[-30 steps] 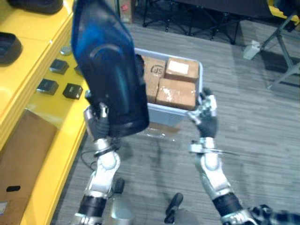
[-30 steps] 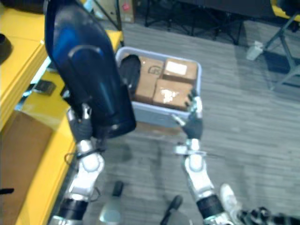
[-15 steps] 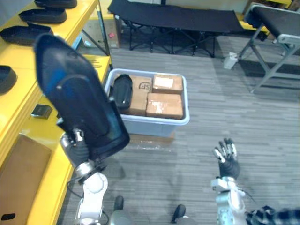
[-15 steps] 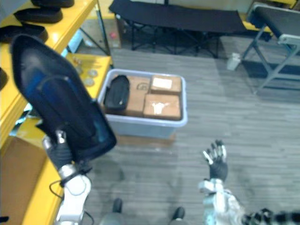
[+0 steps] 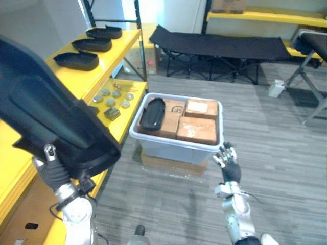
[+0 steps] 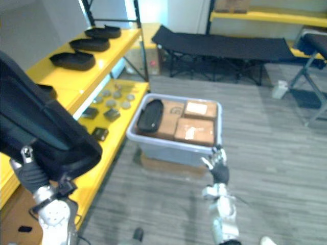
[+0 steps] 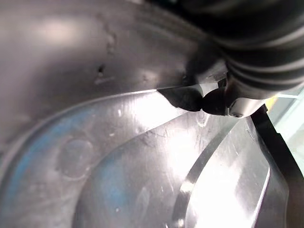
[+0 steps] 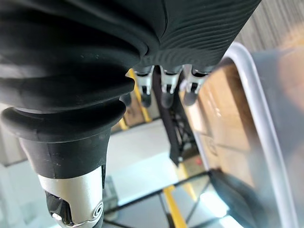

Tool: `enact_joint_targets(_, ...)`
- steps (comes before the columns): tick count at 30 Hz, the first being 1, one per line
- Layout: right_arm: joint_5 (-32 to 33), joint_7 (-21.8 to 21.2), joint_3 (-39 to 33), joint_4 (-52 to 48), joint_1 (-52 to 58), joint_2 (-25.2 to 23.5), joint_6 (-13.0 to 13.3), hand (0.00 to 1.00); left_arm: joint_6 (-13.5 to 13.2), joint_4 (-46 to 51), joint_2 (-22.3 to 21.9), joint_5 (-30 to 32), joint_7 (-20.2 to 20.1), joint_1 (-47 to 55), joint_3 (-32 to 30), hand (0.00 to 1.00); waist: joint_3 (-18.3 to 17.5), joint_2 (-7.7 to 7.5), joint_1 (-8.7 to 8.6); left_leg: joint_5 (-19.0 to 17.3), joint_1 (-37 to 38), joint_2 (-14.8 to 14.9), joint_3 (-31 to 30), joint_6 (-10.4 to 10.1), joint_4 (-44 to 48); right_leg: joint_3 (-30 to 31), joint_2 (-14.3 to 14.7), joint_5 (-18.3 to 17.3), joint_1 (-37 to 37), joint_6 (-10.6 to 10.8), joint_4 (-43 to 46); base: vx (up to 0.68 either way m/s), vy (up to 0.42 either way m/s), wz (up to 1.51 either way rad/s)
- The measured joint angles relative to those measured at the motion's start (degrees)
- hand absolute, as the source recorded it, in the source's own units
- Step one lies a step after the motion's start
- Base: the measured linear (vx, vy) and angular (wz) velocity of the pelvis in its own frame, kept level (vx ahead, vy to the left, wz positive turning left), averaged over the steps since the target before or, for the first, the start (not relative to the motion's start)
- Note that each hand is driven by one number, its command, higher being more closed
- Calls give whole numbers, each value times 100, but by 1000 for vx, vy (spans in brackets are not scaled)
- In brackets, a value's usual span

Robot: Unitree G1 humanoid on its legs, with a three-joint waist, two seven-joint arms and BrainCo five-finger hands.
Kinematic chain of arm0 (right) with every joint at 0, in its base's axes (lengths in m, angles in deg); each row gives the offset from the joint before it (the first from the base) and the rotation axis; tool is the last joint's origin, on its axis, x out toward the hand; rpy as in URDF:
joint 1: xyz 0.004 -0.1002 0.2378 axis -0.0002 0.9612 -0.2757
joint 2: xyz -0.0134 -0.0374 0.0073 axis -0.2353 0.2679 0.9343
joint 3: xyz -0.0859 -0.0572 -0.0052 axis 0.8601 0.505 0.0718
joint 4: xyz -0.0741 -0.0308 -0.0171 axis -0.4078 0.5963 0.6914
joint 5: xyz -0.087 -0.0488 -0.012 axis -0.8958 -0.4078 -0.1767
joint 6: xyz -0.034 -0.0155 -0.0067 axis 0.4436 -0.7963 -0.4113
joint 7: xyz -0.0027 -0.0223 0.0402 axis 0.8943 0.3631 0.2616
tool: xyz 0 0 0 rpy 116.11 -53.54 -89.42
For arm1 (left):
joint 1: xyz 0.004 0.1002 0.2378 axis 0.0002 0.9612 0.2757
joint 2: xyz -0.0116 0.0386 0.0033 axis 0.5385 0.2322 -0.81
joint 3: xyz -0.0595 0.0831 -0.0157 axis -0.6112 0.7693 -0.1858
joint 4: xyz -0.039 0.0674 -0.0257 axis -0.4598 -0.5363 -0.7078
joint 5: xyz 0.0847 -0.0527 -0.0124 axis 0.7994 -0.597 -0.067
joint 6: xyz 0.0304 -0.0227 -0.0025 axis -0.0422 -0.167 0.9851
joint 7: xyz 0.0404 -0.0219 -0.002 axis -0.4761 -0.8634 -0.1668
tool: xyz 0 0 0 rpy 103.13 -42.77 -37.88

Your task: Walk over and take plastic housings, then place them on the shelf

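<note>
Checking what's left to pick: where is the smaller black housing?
In both eye views the housing lies at the grey bin's left end, by the cardboard boxes, beside the yellow shelf.

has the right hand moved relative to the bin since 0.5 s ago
Yes: the right hand now sits by the grey bin's front right corner, closer than before.

light: bright, even indoor | source: blown-out white opening (image 5: 147, 10) beyond the far end of the shelf (image 5: 115, 51) | glare: white sheen across the plastic housing (image 7: 223, 190) | shadow: soft, on the floor (image 5: 276, 153) beside the bin (image 5: 173, 149)
</note>
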Motion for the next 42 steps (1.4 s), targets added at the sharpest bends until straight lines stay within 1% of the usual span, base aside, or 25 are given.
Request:
enact_joint_targets(4, -165, -212, 17, 53, 124, 20, -236, 0, 214, 6, -273, -205, 39, 422, -445, 100, -42, -11, 157, 37, -215, -54, -485, -13, 3, -487, 13, -211, 162, 32, 102, 5, -56, 61)
enact_joint_targets(7, -284, -354, 102, 51, 166, 47, -252, 0, 319, 6, -345, -219, 164, 731, -932, 100, -47, -15, 381, 129, -414, -91, -908, -44, -1, -882, 28, -335, 180, 91, 288, 25, -70, 78)
enact_joint_targets(8, -291, -470, 207, 52, 146, 77, -253, 0, 327, 9, -423, -217, 202, 894, -1235, 100, -50, -20, 532, 157, -495, -135, -1098, -49, 4, -1084, 24, -418, 243, 105, 351, 18, -64, 73)
enact_joint_targets(9, -295, -515, 268, 52, 128, 95, -253, 0, 327, 14, -469, -217, 231, 963, -1352, 100, -51, -21, 593, 161, -509, -157, -1187, -53, 3, -1120, 13, -455, 266, 126, 386, 10, -51, 77)
enact_joint_targets(10, -361, -607, 409, 55, 92, 100, -254, 0, 327, 17, -554, -228, 312, 1096, -1586, 100, -53, -27, 718, 166, -523, -195, -1323, -59, 3, -1239, 12, -509, 352, 134, 404, 2, -35, 50)
enact_joint_targets(11, -394, -647, 510, 63, 68, 100, -255, 0, 323, 19, -581, -255, 331, 1163, -1695, 100, -65, -46, 768, 167, -531, -209, -1373, -61, 4, -1283, 11, -545, 378, 145, 415, -4, -46, 55)
enact_joint_targets(12, -486, -769, 747, 106, -28, 97, -255, 0, 315, 36, -645, -401, 344, 1306, -1910, 100, -72, -57, 894, 167, -544, -224, -1490, -61, 7, -1402, 16, -619, 438, 145, 463, -24, -59, 52)
enact_joint_targets(14, -684, -861, 1124, 177, -167, 95, -254, 0, 272, 63, -787, -448, 381, 1420, -2191, 100, -93, -90, 1044, 177, -593, -248, -1670, -79, 12, -1571, 21, -705, 490, 163, 560, -36, -44, 52)
enact_joint_targets(16, -896, -854, 1549, 321, -342, 81, -271, 0, 107, 76, -901, -670, 343, 1506, -2372, 100, -95, -125, 1252, 188, -598, -310, -1913, -98, 11, -1741, 13, -831, 626, 142, 672, -54, -11, 55)
enact_joint_targets(17, -905, -846, 1648, 320, -376, 71, -273, 0, 71, 83, -945, -703, 324, 1515, -2426, 100, -89, -129, 1279, 193, -602, -337, -1982, -106, 11, -1746, 12, -869, 648, 133, 681, -64, -5, 54)
enact_joint_targets(18, -906, -817, 1768, 319, -416, 49, -287, 0, -12, 84, -983, -868, 281, 1546, -2436, 100, -83, -137, 1375, 196, -602, -379, -2069, -109, 22, -1848, 0, -904, 734, 165, 715, -69, -1, 61)
enact_joint_targets(20, -909, -792, 1783, 312, -449, 31, -342, 0, -96, 103, -982, -893, 143, 1547, -2446, 100, -54, -141, 1374, 230, -731, -460, -2155, -51, 46, -2158, -4, -956, 848, 168, 768, -87, 12, 84)
enact_joint_targets(22, -906, -560, 1628, 292, -456, 73, -400, 0, -123, 192, -978, -882, -331, 1488, -2366, 100, -6, -181, 1254, 428, -1124, -530, -1599, 124, 329, -2764, 37, -939, 1068, 214, 789, -77, 64, 131)
enact_joint_targets(23, -906, -515, 1559, 292, -455, 99, -433, 0, -124, 203, -977, -882, -430, 1472, -2331, 100, 30, -183, 1208, 522, -1173, -560, -1524, 88, 364, -2828, 32, -932, 1144, 226, 806, -15, 181, 128)
enact_joint_targets(24, -919, -372, 1430, 292, -446, 164, -459, 0, -113, 206, -975, -883, -630, 1430, -2266, 100, 92, -212, 1201, 641, -1213, -693, -1589, 57, 355, -2804, -21, -931, 1207, 225, 838, 17, 191, 86)
enact_joint_targets(25, -999, -294, 1298, 297, -472, 203, -477, 0, -89, 205, -977, -896, -741, 1421, -2187, 100, 228, -194, 1232, 675, -1218, -788, -1625, 94, 355, -2774, -88, -932, 1236, 222, 867, 7, 227, 63)
enact_joint_targets(27, -1073, -295, 1222, 299, -488, 196, -477, 0, -67, 174, -981, -898, -803, 1434, -2104, 100, 331, -167, 1221, 686, -1218, -834, -1562, 130, 370, -2635, -163, -941, 1231, 205, 924, -36, 143, 9)
enact_joint_targets(29, -1145, -337, 1122, 307, -463, 207, -471, 0, -77, 168, -974, -888, -806, 1348, -1888, 100, 510, 14, 1111, 699, -1214, -713, -1058, 204, 400, -2422, -189, -1060, 1236, 33, 959, -108, 120, -7)
enact_joint_targets(32, -1246, -462, 1112, 320, -319, 244, -443, 0, -78, 163, -963, -891, -792, 1346, -1837, 100, 573, 82, 1017, 770, -1208, -517, -643, 244, 393, -2083, -168, -1169, 1081, 74, 953, -122, 69, -33)
enact_joint_targets(34, -1318, -466, 1077, 319, -192, 300, -430, 0, -79, 163, -901, -901, -800, 1346, -1772, 100, 576, 62, 969, 800, -1250, -462, -599, 273, 393, -1864, -156, -1222, 938, 141, 997, -69, 11, -20)
enact_joint_targets(35, -1362, -460, 997, 302, -105, 331, -421, 0, -80, 163, -861, -917, -838, 1334, -1694, 100, 572, 53, 873, 856, -1336, -462, -650, 296, 383, -1655, -113, -1321, 816, 181, 1101, -72, -3, 9)
enact_joint_targets(37, -1350, -430, 845, 296, 0, 343, -412, 0, -79, 163, -719, -1064, -987, 1276, -1572, 100, 595, 54, 733, 969, -1472, -464, -835, 295, 304, -1094, 24, -1629, 525, 31, 1329, -94, -31, 39)
enact_joint_targets(38, -1349, -419, 823, 288, 35, 348, -401, 0, -78, 163, -628, -1087, -1022, 1248, -1527, 100, 602, 39, 698, 1028, -1515, -470, -899, 295, 246, -970, 46, -1722, 421, -3, 1437, -103, -54, 50)
enact_joint_targets(40, -1355, -339, 717, 271, 114, 362, -276, 0, -82, 162, -348, -1122, -1137, 1077, -1339, 100, 717, 0, 694, 1232, -1607, -468, -1038, 253, 40, -741, 22, -1933, 167, 13, 1737, -65, -51, 37)
enact_joint_targets(42, -1472, -302, 685, 252, 42, 381, -191, 0, -87, 159, -245, -1126, -1160, 977, -1092, 100, 1014, 40, 684, 1332, -1611, -454, -1072, 251, -46, -715, -21, -2037, 70, 91, 1931, -54, -34, 12)
